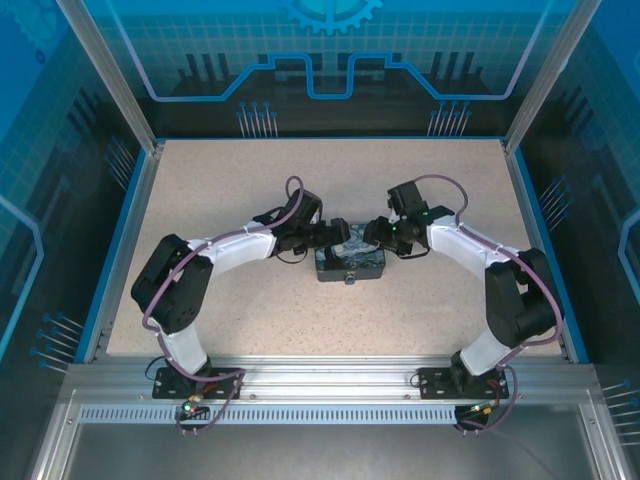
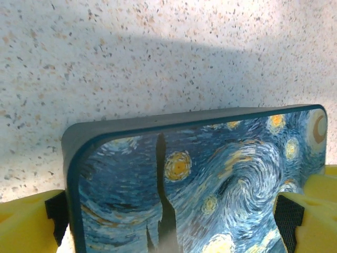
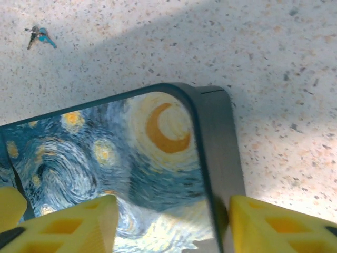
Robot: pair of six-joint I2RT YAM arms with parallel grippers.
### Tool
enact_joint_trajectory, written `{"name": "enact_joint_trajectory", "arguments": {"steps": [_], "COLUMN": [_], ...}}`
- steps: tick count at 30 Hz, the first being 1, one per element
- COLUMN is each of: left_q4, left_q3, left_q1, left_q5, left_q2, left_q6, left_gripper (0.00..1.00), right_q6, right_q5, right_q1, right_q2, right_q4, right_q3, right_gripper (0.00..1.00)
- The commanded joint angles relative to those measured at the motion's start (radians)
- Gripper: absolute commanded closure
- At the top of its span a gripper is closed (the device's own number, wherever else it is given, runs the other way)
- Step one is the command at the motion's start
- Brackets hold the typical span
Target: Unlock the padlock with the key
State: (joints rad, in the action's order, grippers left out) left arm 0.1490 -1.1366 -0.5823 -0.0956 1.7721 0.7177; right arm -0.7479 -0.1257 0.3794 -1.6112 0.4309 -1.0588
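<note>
Yellow-fingered left gripper (image 2: pixel 168 232) flanks the box (image 2: pixel 200 179); it is open, not clamping. Right gripper (image 3: pixel 174 232) gapes astride the end wall. Key (image 3: pixel 39 36), upper left on the table (image 3: pixel 274 63), well apart: long axis roughly left-right, dark end left. Padlock (image 1: pixel 350 279): probably the speck at the box's near edge. Steady the box and pinch the key crosswise.

Top external: high behind the arm bases (image 1: pixel 190 378), tilted down and forward, whole table (image 1: pixel 200 200) in frame. Both wrist cams: very close, angled down onto the Starry Night box (image 2: pixel 210 174) lid, overlapping at its crescent moon (image 3: pixel 166 129). Box common to all three.
</note>
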Motion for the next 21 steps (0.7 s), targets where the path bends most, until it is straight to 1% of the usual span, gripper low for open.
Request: {"name": "enact_joint_trajectory", "arguments": {"steps": [1, 4, 7, 11, 12, 17, 21], "left_q4": [-0.043, -0.037, -0.033, -0.021, -0.013, 0.02, 0.125], "left_q3": [-0.038, -0.046, -0.042, -0.028, -0.025, -0.008, -0.044], "left_q1": [-0.011, -0.011, -0.01, -0.003, 0.005, 0.075, 0.132], "left_q5": [-0.077, -0.079, -0.075, -0.055, -0.046, -0.026, 0.038], "left_q2": [0.01, 0.02, 0.025, 0.017, 0.012, -0.053, -0.114], "left_q6": [-0.025, -0.024, -0.019, -0.021, -0.022, -0.022, -0.075], "left_gripper": [0.01, 0.01, 0.01, 0.01, 0.01, 0.01, 0.01], "right_q6": [-0.02, -0.028, -0.029, -0.024, -0.022, -0.017, 0.006], "right_q5": [-0.058, -0.055, -0.044, -0.012, -0.002, 0.085, 0.113], "right_q1": [0.004, 0.004, 0.005, 0.004, 0.005, -0.002, -0.014], "right_q2": [-0.007, 0.004, 0.021, 0.057, 0.07, 0.141, 0.19], "right_q4": [-0.032, -0.031, -0.03, -0.028, -0.025, 0.008, 0.017], "right_q3": [-0.025, -0.012, 0.01, 0.045, 0.052, 0.084, 0.095], "right_gripper": [0.35, 0.28, 0.15, 0.02, 0.0, 0.0, 0.0]}}
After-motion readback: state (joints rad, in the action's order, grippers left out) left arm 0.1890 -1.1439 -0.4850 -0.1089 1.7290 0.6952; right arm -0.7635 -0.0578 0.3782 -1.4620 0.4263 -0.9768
